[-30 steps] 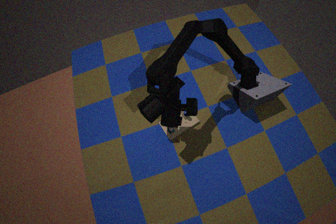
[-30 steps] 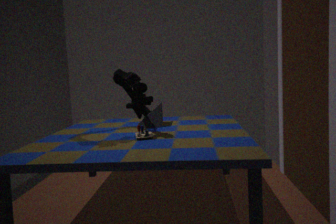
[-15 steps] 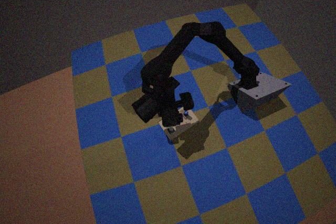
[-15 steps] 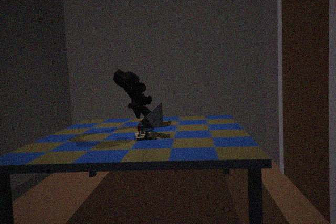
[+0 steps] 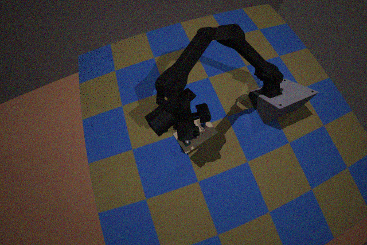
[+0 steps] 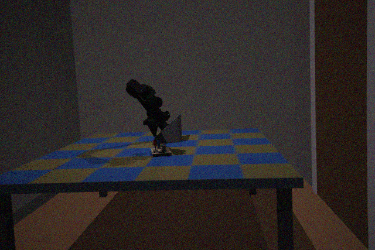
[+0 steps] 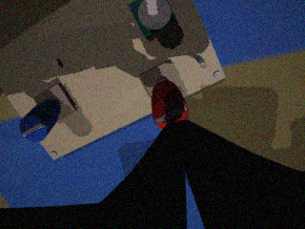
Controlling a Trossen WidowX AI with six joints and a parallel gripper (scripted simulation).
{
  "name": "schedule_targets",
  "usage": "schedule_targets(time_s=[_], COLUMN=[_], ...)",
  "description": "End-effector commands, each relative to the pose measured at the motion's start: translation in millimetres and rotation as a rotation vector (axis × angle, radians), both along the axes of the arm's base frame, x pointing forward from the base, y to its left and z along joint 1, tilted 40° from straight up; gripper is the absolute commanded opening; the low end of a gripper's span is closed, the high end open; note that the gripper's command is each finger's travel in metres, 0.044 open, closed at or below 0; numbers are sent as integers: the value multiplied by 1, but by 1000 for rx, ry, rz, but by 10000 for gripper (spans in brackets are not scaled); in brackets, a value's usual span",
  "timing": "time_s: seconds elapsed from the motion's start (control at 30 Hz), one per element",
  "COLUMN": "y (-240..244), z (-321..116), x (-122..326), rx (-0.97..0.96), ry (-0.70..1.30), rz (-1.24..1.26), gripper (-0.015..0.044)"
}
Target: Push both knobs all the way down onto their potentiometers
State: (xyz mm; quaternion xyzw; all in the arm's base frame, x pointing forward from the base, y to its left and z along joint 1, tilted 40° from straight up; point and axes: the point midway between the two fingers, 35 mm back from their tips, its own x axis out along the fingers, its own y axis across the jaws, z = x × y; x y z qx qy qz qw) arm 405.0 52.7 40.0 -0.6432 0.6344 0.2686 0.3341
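The circuit board (image 5: 204, 137) (image 6: 166, 152) (image 7: 110, 91) stands low on the table, partly under the arm and its shadow. A red knob (image 7: 163, 97) (image 6: 154, 143) stands near one long edge. A blue knob (image 7: 44, 118) leans outward in the wrist view, near the same edge. A grey knob (image 7: 154, 14) sits over a green potentiometer at the top of the wrist view. My gripper (image 7: 178, 132) (image 6: 155, 136) is shut and empty. Its tips are right above the red knob and overlap its edge; contact cannot be told. In the top view the gripper hides the red knob.
The arm's grey wedge-shaped base (image 5: 289, 94) (image 6: 174, 130) stands beyond the board on the blue and ochre checkered table (image 5: 166, 165) (image 6: 216, 172). Small parts stand on the board around the knobs. The arm's shadow falls across the board.
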Motion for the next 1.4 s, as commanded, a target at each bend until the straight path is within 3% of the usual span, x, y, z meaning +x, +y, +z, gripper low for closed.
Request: schedule_targets(time_s=[0.0,1.37], y=[-6,-14], z=[-6,-15], x=[-1,0], rx=[-7,-7], ry=[5,5], rz=[3,3], gripper=[0,0])
